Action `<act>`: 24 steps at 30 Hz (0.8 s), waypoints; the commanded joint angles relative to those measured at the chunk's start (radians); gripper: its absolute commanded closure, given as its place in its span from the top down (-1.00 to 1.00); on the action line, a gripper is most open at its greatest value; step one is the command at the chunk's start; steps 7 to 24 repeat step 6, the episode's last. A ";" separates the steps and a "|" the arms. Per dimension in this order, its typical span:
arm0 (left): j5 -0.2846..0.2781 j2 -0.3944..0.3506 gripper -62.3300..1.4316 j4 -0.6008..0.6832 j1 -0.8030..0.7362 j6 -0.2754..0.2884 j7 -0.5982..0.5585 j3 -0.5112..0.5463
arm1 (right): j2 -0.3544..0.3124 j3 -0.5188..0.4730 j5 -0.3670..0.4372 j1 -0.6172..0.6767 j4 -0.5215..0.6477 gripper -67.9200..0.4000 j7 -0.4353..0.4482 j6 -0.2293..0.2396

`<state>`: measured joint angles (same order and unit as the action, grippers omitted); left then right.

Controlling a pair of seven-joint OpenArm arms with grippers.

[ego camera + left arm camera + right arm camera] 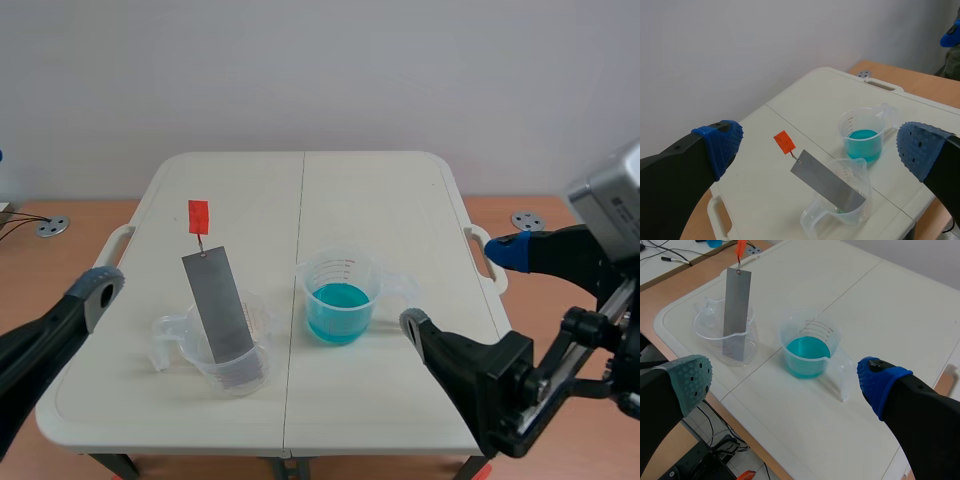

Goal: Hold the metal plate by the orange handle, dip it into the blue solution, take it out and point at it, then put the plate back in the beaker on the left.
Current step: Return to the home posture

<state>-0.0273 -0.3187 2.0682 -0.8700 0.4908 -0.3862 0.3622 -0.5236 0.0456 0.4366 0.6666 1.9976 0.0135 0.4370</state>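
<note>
At the lower left of the scene view we see the metal plate (218, 305) leaning in the clear beaker (258, 325), orange handle (198, 215) up, blue solution (338, 305) just right of it. The left wrist view shows the left gripper (818, 146) spread wide and empty; the right wrist view, the right gripper (782, 381) likewise.

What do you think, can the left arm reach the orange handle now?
Probably yes: the orange handle sticks clear above the left beaker, and the open left end effector faces it with nothing between.

Bright, even light, faint shadows
</note>
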 commanded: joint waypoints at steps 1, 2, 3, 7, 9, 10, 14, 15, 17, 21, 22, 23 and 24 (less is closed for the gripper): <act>-0.006 0.002 1.00 0.007 -0.002 -0.002 -0.014 0.006 | 0.001 -0.008 0.006 -0.010 0.015 0.75 0.006 -0.003; -0.006 0.002 1.00 0.007 -0.002 -0.002 -0.014 0.006 | 0.001 -0.008 0.002 -0.010 0.015 0.75 -0.002 -0.003; -0.006 0.002 1.00 0.007 -0.002 -0.002 -0.014 0.006 | 0.001 -0.008 -0.006 -0.010 0.015 0.75 -0.011 -0.003; -0.006 0.002 1.00 0.007 0.001 -0.002 -0.014 0.006 | 0.001 -0.008 -0.031 -0.010 0.014 0.75 -0.031 -0.003; -0.006 0.002 1.00 0.007 0.001 -0.002 -0.014 0.006 | 0.001 -0.008 -0.031 -0.010 0.014 0.75 -0.031 -0.003; -0.006 0.002 1.00 0.007 0.001 -0.002 -0.014 0.006 | 0.001 -0.008 -0.031 -0.010 0.014 0.75 -0.031 -0.003; -0.006 0.002 1.00 0.007 0.001 -0.002 -0.014 0.006 | 0.001 -0.008 -0.031 -0.010 0.014 0.75 -0.031 -0.003; -0.006 0.002 1.00 0.007 0.001 -0.002 -0.014 0.006 | 0.001 -0.008 -0.031 -0.010 0.014 0.75 -0.031 -0.003; -0.006 0.002 1.00 0.007 0.001 -0.002 -0.014 0.006 | 0.001 -0.008 -0.031 -0.010 0.014 0.75 -0.031 -0.003; -0.006 0.002 1.00 0.007 0.001 -0.002 -0.014 0.006 | 0.001 -0.008 -0.031 -0.010 0.014 0.75 -0.031 -0.003; -0.006 0.002 1.00 0.007 0.001 -0.002 -0.014 0.006 | 0.001 -0.008 -0.031 -0.010 0.014 0.75 -0.031 -0.003; -0.006 0.002 1.00 0.007 0.001 -0.002 -0.014 0.006 | 0.001 -0.008 -0.031 -0.010 0.014 0.75 -0.031 -0.003; -0.006 0.002 1.00 0.007 0.001 -0.002 -0.014 0.006 | 0.001 -0.008 -0.031 -0.010 0.014 0.75 -0.031 -0.003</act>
